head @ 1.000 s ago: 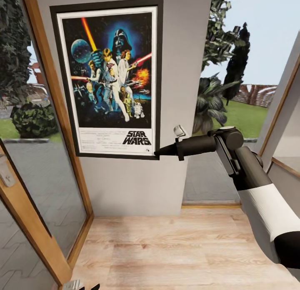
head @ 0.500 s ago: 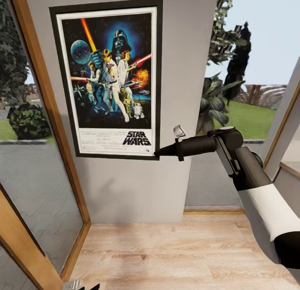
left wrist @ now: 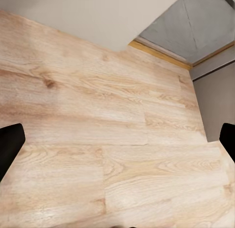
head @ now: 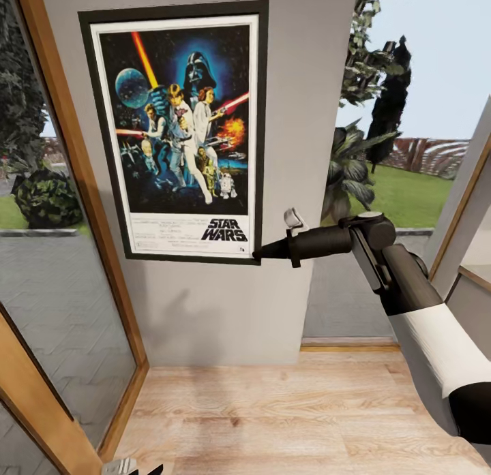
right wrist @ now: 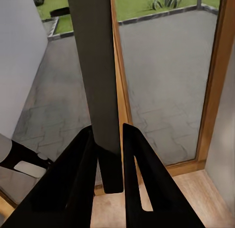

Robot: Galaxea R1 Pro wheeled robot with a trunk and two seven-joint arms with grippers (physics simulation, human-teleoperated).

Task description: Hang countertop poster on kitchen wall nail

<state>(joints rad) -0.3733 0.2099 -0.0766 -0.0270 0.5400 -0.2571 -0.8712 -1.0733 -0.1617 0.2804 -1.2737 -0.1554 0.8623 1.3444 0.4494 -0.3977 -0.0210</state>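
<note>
Our right pincer [head: 258, 253] is clamped on the poster [head: 181, 131] by its lower right corner. That keeps it up in the air, clear of the wall [head: 300, 107], probably for hooking on a nail.

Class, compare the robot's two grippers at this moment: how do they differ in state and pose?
The right gripper is shut on the poster, pinching the frame's lower right corner; the left gripper is open and holds nothing. The right gripper is raised toward the grey wall; the left gripper faces the wooden floor. Both have black fingers.
</note>
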